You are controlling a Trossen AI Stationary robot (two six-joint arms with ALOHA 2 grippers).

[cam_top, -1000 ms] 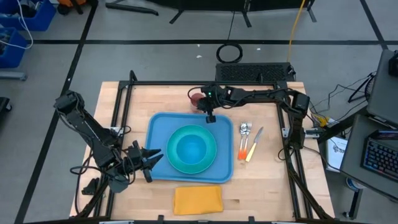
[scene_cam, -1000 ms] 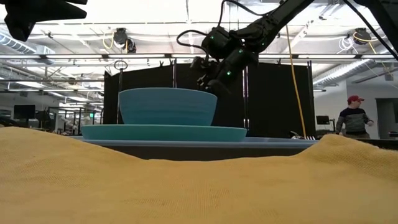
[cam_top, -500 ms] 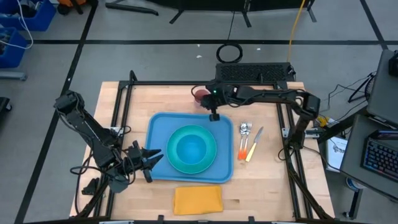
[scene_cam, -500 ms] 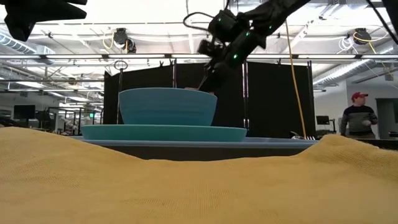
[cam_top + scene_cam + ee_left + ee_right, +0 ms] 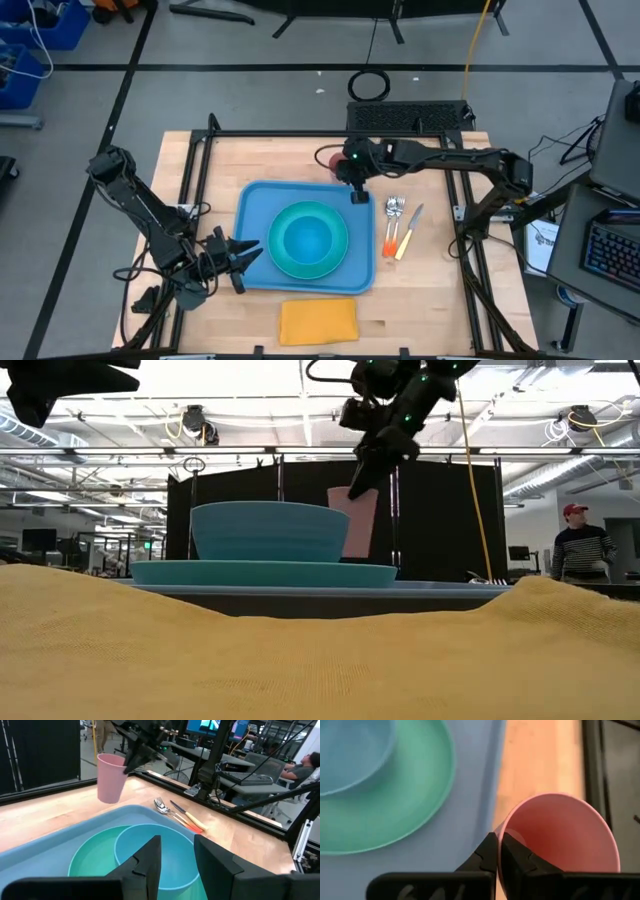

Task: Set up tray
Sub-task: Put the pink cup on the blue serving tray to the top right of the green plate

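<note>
two items, plate [image 5: 285, 262] and bowl [image 5: 305, 237], are already placed on the tray [image 5: 254, 205] mid-table; pink cup [image 5: 353, 520] is clamped by the right hand [image 5: 496, 856] over the far corner; cutlery [image 5: 398, 225], napkin [image 5: 318, 321] remain outside. left hand [image 5: 240, 259] apart, idle.

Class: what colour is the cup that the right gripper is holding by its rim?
The cup is pink, clearest in the left wrist view.

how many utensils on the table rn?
3, side by side on the bare wood right of the tray: spoon, fork, knife. The heads overlap, so another could be hidden. The right gripper holds the pink cup nearby.
</note>
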